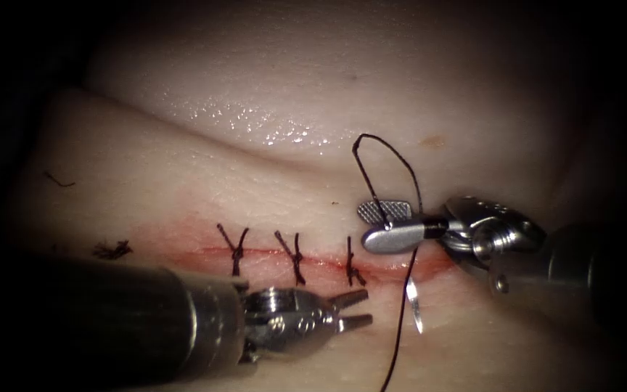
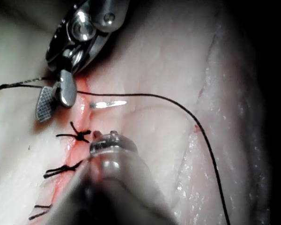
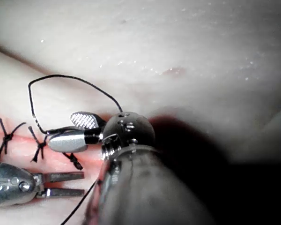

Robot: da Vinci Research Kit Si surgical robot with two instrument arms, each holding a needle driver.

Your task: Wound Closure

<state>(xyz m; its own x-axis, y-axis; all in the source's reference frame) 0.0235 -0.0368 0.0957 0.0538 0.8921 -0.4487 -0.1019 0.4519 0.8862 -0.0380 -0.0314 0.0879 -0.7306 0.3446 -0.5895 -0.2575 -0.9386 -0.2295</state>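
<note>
Your right tool (image 1: 380, 225) gaping wide, thread (image 1: 386, 156) looping up behind its jaws, needle (image 1: 414, 299) stuck through tissue (image 1: 183, 181) just below it, silvery sliver, long axis near-vertical, your left tool (image 1: 357, 308) slightly open, holding nothing.

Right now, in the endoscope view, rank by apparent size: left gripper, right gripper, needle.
1. Left gripper and right gripper: both open, too alike to rank, and nearness differs.
2. Needle, stuck through the tissue, unheld.
</note>
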